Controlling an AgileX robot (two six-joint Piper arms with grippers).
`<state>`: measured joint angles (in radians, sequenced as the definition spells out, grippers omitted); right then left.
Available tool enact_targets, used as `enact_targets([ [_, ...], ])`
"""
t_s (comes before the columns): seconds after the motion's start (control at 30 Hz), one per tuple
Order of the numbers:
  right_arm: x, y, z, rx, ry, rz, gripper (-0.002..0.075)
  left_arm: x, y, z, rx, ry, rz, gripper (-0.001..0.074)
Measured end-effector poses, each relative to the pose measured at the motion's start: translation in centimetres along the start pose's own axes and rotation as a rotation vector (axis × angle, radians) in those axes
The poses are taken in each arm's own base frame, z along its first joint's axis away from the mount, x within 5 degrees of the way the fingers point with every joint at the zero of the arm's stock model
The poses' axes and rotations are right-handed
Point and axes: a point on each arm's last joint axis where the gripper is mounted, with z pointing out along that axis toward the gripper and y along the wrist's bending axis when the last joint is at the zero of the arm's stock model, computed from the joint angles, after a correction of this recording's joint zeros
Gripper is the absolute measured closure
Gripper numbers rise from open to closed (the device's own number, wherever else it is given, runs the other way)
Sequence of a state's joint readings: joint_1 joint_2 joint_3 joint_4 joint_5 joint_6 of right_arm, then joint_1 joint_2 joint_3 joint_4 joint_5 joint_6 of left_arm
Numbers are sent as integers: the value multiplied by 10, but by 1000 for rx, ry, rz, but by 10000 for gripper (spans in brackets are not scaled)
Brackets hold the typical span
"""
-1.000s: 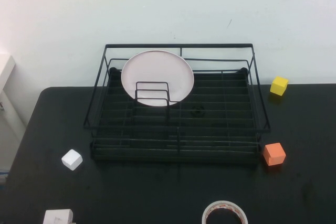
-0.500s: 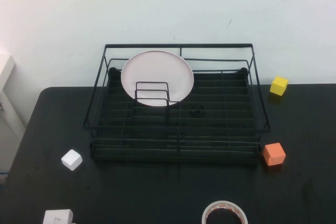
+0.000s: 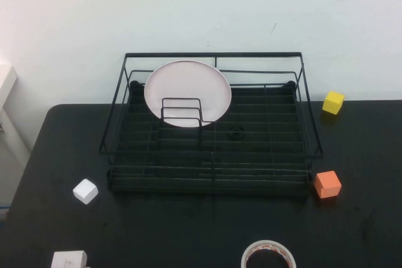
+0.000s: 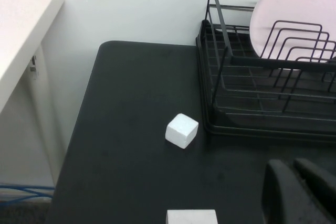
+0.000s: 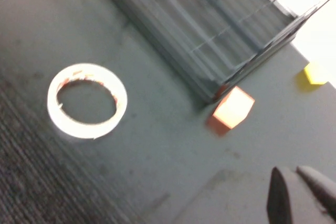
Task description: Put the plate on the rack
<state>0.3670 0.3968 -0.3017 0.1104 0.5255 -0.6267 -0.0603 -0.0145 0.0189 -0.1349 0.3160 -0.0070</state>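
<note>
Since a second ago we are seeing almost nothing moving: the plate [image 3: 187, 91] and the rack [image 3: 210, 123] are sitting where they were, shifted at most a hair in the high view. We are holding both arms back on our own side of the table [image 3: 188, 230], out of the high view. Our left gripper [image 4: 300, 190] is hanging over the near left part of the table, its two dark fingers pressed together and holding nothing; the plate is standing well apart from it, across the table and inside the rack. Our right gripper [image 5: 300, 196] is hanging over the near right part of the table, fingers likewise pressed together and empty, with the tape roll [image 5: 86, 100] and the orange cube [image 5: 233, 108] between it and the rack. The plate is standing on edge in the rack's back left part, leaning toward the rear rail, behind the small upright wire loops [image 3: 181, 112]. It is looking round, shallow and pale pinkish-white. A white cube [image 4: 181, 130] is resting just beside the rack's front left corner, and a yellow cube [image 3: 333, 102] near its back right corner.
</note>
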Motion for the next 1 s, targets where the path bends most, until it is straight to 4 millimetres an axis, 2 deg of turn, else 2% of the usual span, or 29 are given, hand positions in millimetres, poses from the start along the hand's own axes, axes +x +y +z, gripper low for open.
enact_targets([
  [0.43, 39, 18, -14, 255, -184, 191, 728, 0, 0, 0, 0, 0, 7, 736],
  [0.8, 44, 11, -16, 438, -114, 284, 728, 0, 0, 0, 0, 0, 7, 736],
  [1.0, 45, 11, -16, 456, -105, 294, 728, 0, 0, 0, 0, 0, 7, 736],
])
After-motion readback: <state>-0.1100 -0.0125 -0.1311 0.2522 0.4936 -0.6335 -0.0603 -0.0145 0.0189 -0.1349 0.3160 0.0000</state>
